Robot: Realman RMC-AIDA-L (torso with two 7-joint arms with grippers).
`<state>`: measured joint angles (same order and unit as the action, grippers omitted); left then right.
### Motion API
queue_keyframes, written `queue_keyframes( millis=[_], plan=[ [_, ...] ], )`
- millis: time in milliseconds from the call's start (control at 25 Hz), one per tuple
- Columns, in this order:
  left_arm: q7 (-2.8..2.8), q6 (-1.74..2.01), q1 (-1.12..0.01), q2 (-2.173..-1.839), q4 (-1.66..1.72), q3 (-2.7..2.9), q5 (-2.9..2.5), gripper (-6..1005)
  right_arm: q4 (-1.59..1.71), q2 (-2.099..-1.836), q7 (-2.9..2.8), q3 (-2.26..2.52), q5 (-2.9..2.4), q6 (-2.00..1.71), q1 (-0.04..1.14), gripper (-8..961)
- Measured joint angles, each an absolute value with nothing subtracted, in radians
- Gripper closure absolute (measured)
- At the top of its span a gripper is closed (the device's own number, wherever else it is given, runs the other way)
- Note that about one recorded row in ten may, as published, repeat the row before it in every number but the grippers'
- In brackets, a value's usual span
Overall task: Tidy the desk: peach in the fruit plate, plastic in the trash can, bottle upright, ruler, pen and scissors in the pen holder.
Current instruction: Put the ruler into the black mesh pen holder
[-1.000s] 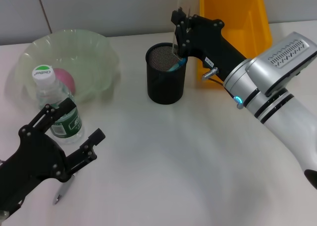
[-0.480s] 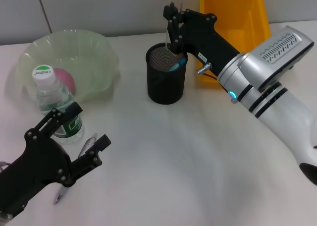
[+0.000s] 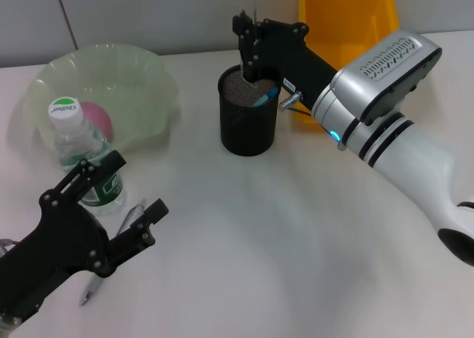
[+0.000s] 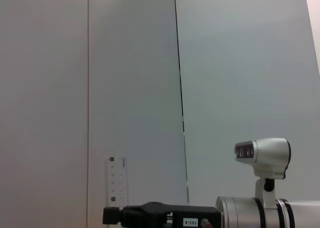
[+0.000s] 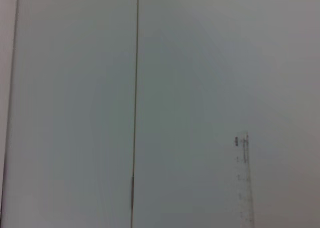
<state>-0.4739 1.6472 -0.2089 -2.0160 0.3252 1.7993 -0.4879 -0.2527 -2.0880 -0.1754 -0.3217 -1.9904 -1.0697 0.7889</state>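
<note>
From the head camera I see my right gripper point(image 3: 247, 47) over the black pen holder point(image 3: 249, 121), fingers clamped on the clear ruler point(image 3: 252, 1), while my left gripper point(image 3: 111, 204) hangs spread apart over the pen point(image 3: 127, 221) beside the upright bottle point(image 3: 83, 160). My left wrist camera shows the ruler point(image 4: 116, 184) standing upright against the wall. My right wrist camera shows only its edge point(image 5: 243, 180).

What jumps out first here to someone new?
The right gripper poised over the black mesh pen holder at the table's far middle, gripping a clear plastic ruler upright. Near left, the left gripper hovers by a capped water bottle and silver pen, before a pale green bowl.
</note>
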Motion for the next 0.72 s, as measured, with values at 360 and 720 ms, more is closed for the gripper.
queue_keyframes(
  millis=[360, 720],
  plan=[
    [-0.473, 1.647, -0.213, -2.016, 0.325, 1.799, -0.488, 169, -0.25, -2.088, -0.175, -0.327, -1.99, -1.031, 0.791, 851],
    [-0.481, 1.648, -0.213, -2.012, 0.327, 1.799, -0.488, 169, -0.26, -2.085, -0.185, -0.327, -1.989, -1.032, 0.782, 689]
  ],
)
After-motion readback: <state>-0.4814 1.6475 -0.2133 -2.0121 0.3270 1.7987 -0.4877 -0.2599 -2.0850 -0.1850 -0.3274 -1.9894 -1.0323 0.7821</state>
